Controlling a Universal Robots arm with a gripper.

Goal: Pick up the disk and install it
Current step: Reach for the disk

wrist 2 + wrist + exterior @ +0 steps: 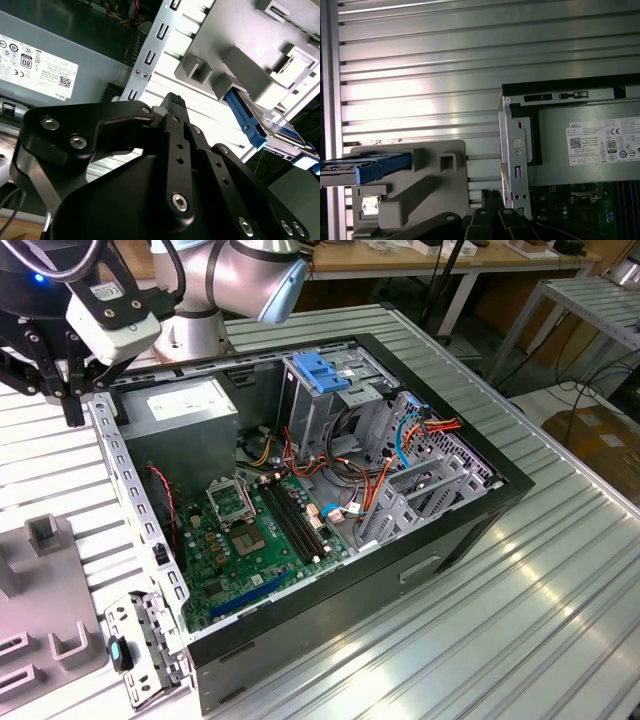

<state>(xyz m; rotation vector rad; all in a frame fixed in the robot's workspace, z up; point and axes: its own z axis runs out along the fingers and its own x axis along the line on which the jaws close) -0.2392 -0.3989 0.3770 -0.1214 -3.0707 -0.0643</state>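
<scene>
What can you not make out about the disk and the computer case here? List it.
The disk: first wrist view, one end cut off by the picture edge.
Its body: second wrist view, partly hidden by the grey holder.
Drive cage interior: exterior view, covered by the blue latch and cables.

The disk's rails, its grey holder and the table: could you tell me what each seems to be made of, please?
The rails of the disk look like moulded plastic: saturated blue, smooth, slightly glossy. The grey holder also looks plastic, possibly printed: matte, uniform, with rounded blocky edges. The table appears to be ribbed aluminium, with bright streaky reflections.
</scene>
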